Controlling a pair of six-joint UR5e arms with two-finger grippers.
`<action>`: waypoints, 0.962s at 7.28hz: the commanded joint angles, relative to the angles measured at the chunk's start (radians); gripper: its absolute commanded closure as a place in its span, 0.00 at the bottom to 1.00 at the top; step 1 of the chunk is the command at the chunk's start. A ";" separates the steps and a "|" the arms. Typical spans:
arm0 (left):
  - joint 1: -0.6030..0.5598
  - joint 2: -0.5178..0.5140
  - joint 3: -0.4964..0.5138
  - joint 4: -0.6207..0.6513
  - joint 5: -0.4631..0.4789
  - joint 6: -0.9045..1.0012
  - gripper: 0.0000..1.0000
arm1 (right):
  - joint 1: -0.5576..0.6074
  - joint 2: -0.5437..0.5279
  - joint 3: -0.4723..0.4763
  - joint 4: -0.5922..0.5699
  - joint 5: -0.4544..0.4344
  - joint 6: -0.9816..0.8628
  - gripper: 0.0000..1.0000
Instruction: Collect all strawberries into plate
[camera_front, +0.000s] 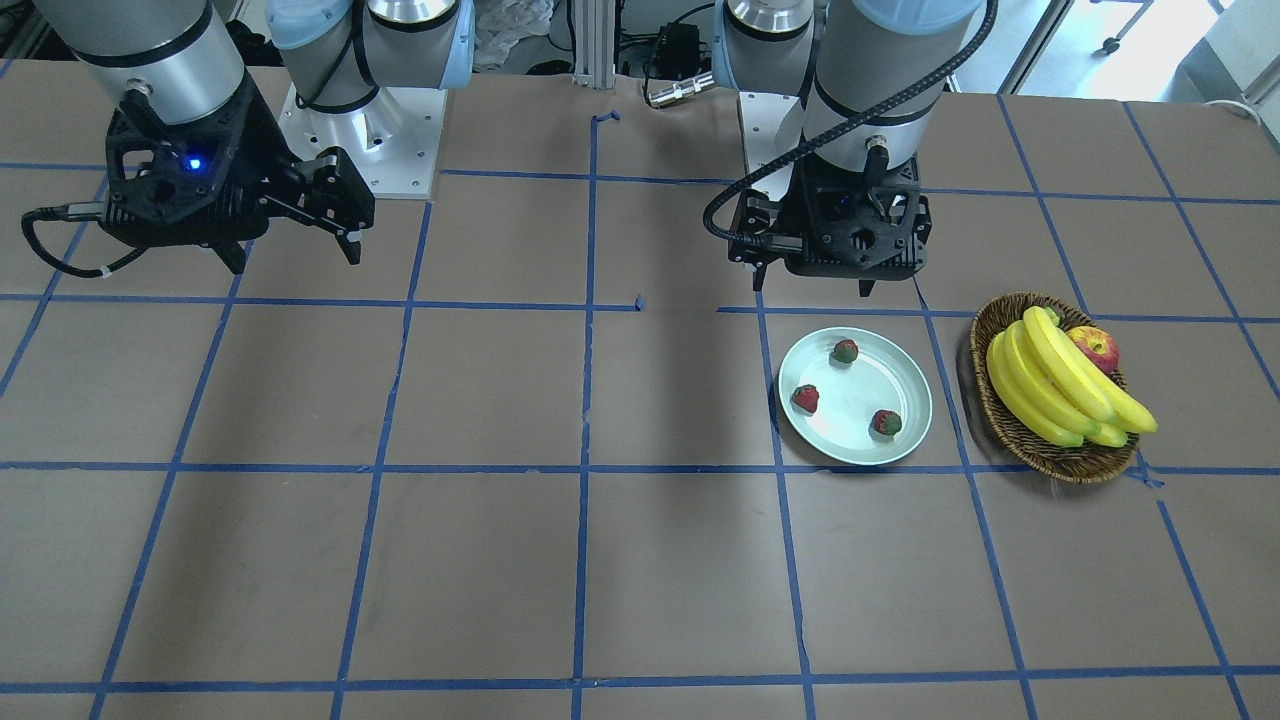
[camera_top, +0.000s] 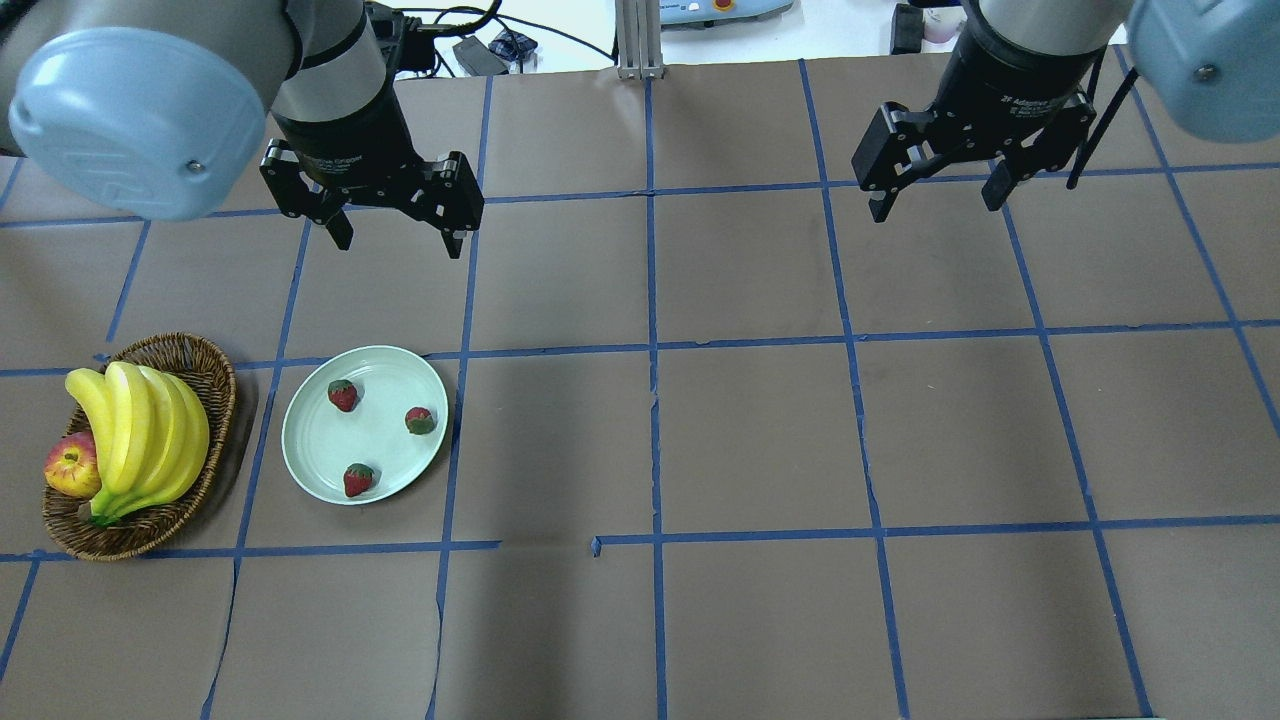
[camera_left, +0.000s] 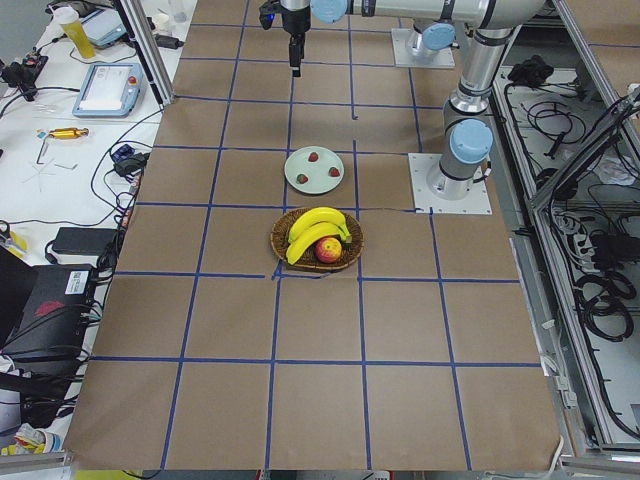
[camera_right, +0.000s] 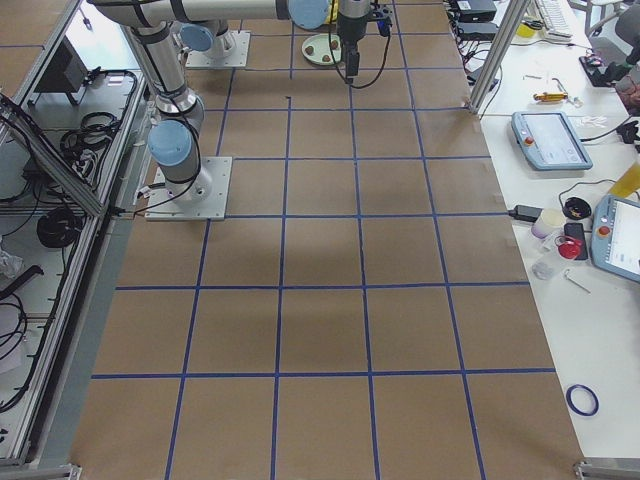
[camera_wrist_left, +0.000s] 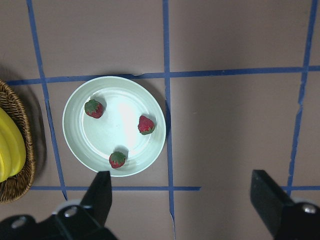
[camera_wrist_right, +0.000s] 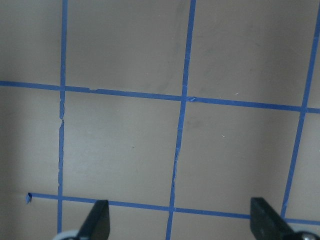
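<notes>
Lettering: white print on the right gripper's (camera_top: 935, 205) collar, partly legible, starts "2F Adaptive". The print on the left gripper's (camera_top: 398, 243) collar is too small to read.

Task items: three strawberries (camera_top: 342, 395), small and red with dark green caps, all lie inside the plate (camera_top: 330, 445), spaced apart and not touching one another. The plate is round, shallow, pale mint and glossy, with a raised rim. It sits flat on the table (camera_top: 750, 430) on the robot's left half, its rim just reaching a blue tape line (camera_top: 452, 440).

Grippers: both hang above the table with fingers spread wide and nothing between them. The left is over the far side of the plate; the right is well apart over bare table.

Surroundings: a wicker basket (camera_top: 215, 370) stands just beside the plate, not touching it. It holds bananas (camera_top: 140, 430) and an apple (camera_top: 70, 468).
</notes>
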 joint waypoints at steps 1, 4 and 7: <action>-0.004 0.020 0.010 0.012 -0.019 0.016 0.00 | 0.001 -0.011 -0.005 -0.022 -0.027 -0.005 0.00; -0.001 0.037 -0.007 0.112 -0.096 0.099 0.00 | 0.003 -0.012 -0.011 -0.043 -0.060 -0.001 0.00; 0.021 0.043 -0.015 0.098 -0.136 0.103 0.00 | 0.003 -0.012 -0.009 -0.033 -0.058 0.006 0.00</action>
